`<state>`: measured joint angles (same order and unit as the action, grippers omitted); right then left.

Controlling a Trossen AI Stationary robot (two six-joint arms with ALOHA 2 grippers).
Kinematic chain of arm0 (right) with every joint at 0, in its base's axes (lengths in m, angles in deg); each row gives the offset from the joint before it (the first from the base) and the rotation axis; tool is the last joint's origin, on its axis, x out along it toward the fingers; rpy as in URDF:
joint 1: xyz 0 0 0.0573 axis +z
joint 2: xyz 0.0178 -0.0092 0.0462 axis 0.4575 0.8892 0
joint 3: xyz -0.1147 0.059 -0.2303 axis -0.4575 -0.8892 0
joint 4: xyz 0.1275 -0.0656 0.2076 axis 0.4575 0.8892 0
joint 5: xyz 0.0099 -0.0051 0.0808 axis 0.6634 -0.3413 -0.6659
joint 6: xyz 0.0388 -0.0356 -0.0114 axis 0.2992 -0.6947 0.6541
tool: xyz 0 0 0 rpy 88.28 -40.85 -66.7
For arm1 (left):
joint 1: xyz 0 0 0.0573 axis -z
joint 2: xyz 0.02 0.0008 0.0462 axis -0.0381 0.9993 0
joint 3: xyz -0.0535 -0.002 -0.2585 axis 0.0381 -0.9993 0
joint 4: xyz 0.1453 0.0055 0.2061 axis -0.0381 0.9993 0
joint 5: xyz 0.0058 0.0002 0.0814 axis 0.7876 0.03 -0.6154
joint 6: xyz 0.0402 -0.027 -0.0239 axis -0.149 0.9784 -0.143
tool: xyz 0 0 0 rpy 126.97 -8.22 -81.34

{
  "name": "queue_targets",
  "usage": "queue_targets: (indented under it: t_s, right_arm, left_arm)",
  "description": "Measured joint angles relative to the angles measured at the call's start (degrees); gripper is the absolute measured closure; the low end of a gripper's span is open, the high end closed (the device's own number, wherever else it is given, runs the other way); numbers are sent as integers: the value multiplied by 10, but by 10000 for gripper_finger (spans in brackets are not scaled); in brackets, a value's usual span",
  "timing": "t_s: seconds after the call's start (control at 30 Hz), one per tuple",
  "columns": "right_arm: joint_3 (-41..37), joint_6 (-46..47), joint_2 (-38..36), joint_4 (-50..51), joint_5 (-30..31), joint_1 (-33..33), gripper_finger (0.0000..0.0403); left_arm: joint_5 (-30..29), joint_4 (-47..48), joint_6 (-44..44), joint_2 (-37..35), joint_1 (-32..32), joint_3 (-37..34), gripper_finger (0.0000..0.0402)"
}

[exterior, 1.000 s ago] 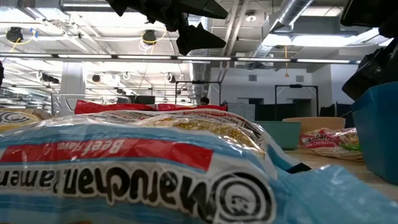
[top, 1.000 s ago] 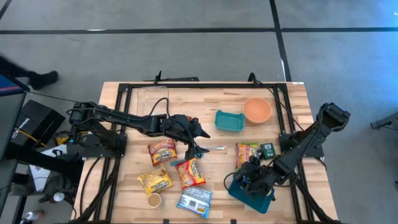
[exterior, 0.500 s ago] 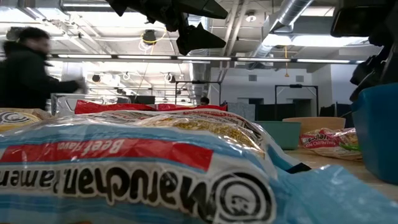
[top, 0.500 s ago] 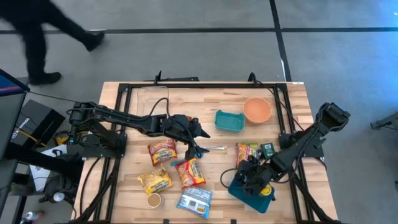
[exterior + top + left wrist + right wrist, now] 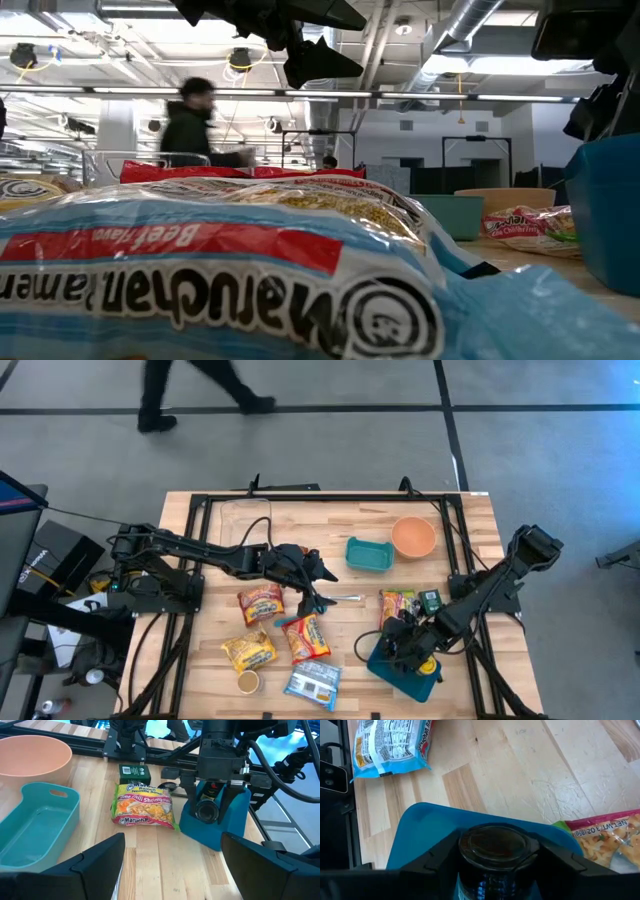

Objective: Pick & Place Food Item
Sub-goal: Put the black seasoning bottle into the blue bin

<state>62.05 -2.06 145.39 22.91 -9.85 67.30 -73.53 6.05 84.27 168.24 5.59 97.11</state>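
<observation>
A robot with two dark arms works at a wooden table [image 5: 470,540] scattered with food packets. The right gripper [image 5: 495,862] hangs directly over a blue bin [image 5: 427,832], with a dark jar [image 5: 492,845] sitting between its two fingers; whether the fingers are pressing on the jar or have let go of it cannot be told from these views. From the left arm's camera, the same jar [image 5: 212,792] shows tipped over in the right gripper, at the open top of the blue bin [image 5: 220,822]. Just beside that gripper lies a chili ramen packet [image 5: 144,806], with a small green box [image 5: 131,772] beyond it. The left gripper [image 5: 318,588] waits with its jaws apart and empty above the middle of the table, near several noodle packets. A teal tray [image 5: 368,554] and an orange bowl [image 5: 413,536] sit farther from the right gripper, toward the table's far edge. The step in hand looks like placing the jar into the bin. Next, the jar should rest on the bin floor before the fingers spread, then the arm can lift straight up.
</observation>
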Motion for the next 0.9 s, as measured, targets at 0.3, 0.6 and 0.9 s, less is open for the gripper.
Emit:
queue_targets:
  t_s: [0.3, 0.6, 0.9]
  right_arm:
    - [16, -11, 0, 21, 5, 1, 208]
    - [102, -24, 0, 130, 104, 50, 208]
    - [103, 80, 0, 153, 288, 136, 208]
  left_arm:
    - [0, 0, 0, 0, 0, 0, 79]
    - [0, 0, 0, 0, 0, 0, 79]
    - [0, 0, 0, 0, 0, 0, 79]
